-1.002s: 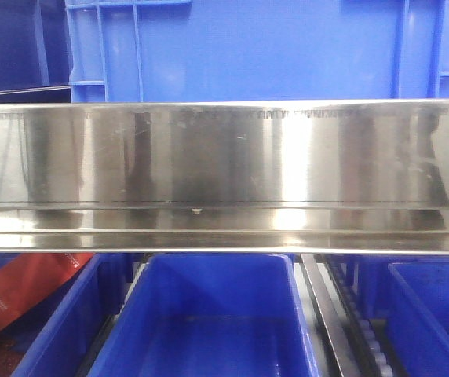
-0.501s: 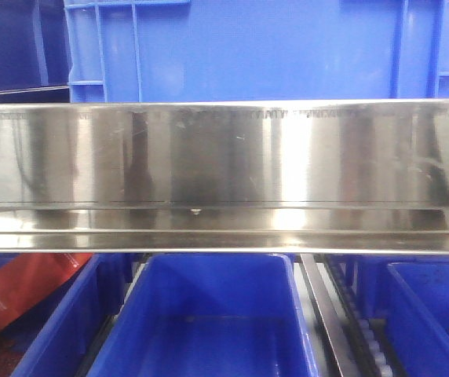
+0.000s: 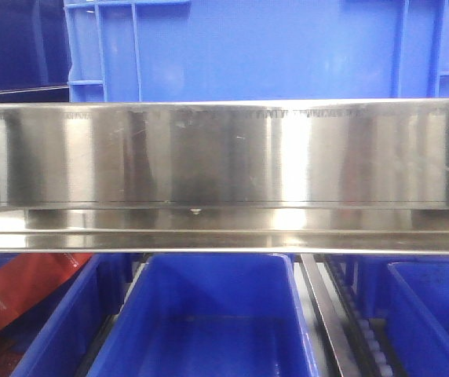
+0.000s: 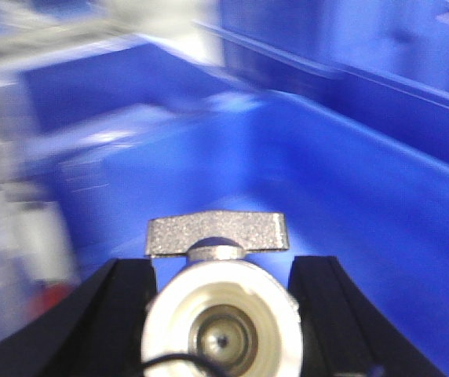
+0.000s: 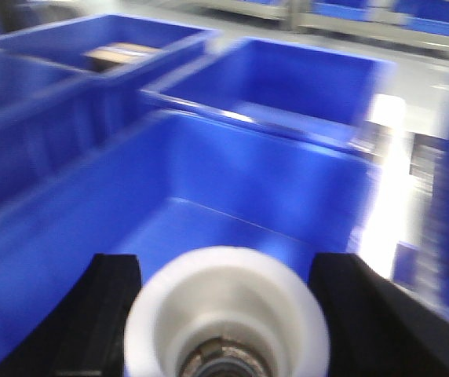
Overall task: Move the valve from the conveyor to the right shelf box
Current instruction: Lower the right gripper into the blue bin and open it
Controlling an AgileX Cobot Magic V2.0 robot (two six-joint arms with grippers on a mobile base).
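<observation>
Rail (image 3: 224, 157) reflections shifted, left gripper (image 4: 223, 271) clamps valve (image 4: 218, 310), right gripper (image 5: 224, 267) clamps white cylinder (image 5: 224, 302)

This looks like a warehouse or factory stockroom. In the front view a brushed steel shelf rail (image 3: 224, 173) runs from 9 to 3 o'clock. A big blue plastic crate (image 3: 271, 47) sits at 12 o'clock, open blue bins (image 3: 209, 314) at 6 o'clock, and a roller track (image 3: 374, 345) at 5 o'clock. The right wrist view shows more bins in rows toward 12 o'clock and a pale, shiny floor (image 5: 413, 71) at 2 o'clock.
</observation>
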